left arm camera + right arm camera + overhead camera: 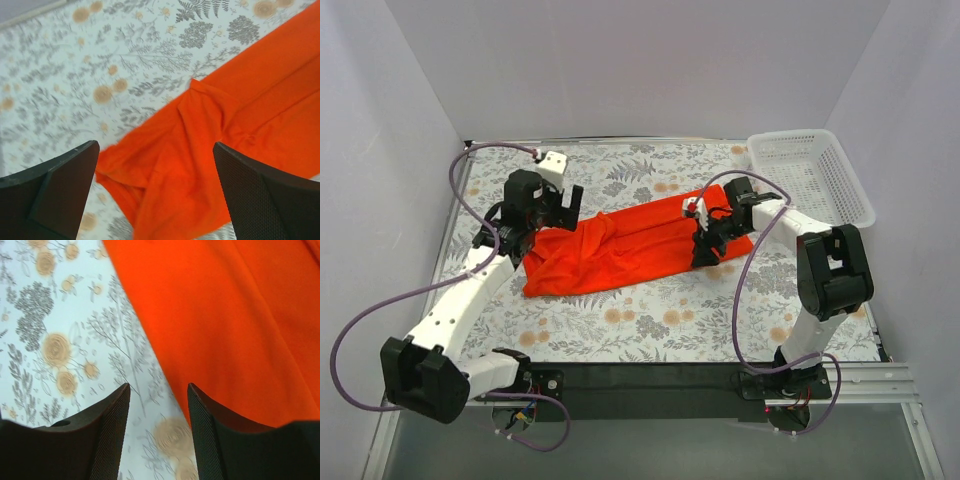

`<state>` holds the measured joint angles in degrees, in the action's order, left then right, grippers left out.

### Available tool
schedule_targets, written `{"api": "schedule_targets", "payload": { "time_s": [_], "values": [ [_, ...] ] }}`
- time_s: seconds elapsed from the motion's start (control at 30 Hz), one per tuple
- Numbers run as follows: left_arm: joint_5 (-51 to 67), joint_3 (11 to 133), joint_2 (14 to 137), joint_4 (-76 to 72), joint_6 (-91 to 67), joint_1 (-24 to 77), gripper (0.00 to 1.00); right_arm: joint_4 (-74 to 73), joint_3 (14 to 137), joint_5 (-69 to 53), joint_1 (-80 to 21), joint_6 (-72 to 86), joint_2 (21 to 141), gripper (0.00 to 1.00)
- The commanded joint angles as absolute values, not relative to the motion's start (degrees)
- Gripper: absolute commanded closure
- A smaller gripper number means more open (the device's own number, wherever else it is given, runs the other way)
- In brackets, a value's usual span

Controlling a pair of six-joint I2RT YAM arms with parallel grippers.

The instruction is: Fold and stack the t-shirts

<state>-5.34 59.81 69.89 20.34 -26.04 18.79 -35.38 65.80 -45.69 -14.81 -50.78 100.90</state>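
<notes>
lying as a long crumpled band across the middle of the floral table [650,322], the orange-red t-shirt [630,248]; left gripper [155,146] over its left end, fingers spread wide, empty; right gripper [159,388] at its right edge, fingers parted, gripping nothing.

The left arm [460,305] is showing white tube-like links joined by bulky black joint housings [420,378]. The right arm [790,222] is presenting the same finish. A purple cable [380,305] is looping off the left arm, and a second purple cable [740,290] is trailing from the right arm. Both arms are sitting on a black base plate [640,385]. A white camera block [553,168] is capping the left wrist. The left gripper [155,150] and right gripper [159,387] are showing dark fingers [107,435] with fine mesh-textured inner faces.
</notes>
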Motion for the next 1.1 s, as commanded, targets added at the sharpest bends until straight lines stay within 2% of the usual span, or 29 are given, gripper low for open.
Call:
{"api": "schedule_targets", "payload": {
  "time_s": [0.0, 0.3, 0.5, 0.63, 0.9, 1.07],
  "values": [
    [-4.76, 57.22, 64.79, 30.05, -48.03, 17.85, 0.11, -34.81, 68.63, -45.0, -20.73, -46.33, 99.93, 0.52],
    [-3.43, 45.71, 57.05, 29.53, -55.02, 17.14, 0.18, -33.32, 79.53, -49.05, -26.45, -31.66, 105.81, 0.57],
    [-6.85, 41.58, 53.7, 26.99, -55.46, 16.96, 0.19, -32.26, 94.99, -45.7, -30.85, -16.9, 116.61, 0.55],
    [-6.77, 40.96, 52.39, 26.55, -54.93, 16.96, 0.28, -29.37, 104.3, -47.72, -32.6, -7.14, 123.83, 0.54],
    [-7.38, 38.85, 43.0, 24.96, -54.84, 16.96, 0.29, -24.26, 112.4, -43.86, -35.15, 3.33, 131.74, 0.52],
    [-6.15, 37.53, 38.24, 24.17, -54.58, 16.96, 0.29, -23.73, 113.38, -39.64, -36.47, 4.04, 134.29, 0.52]
  ]
}}
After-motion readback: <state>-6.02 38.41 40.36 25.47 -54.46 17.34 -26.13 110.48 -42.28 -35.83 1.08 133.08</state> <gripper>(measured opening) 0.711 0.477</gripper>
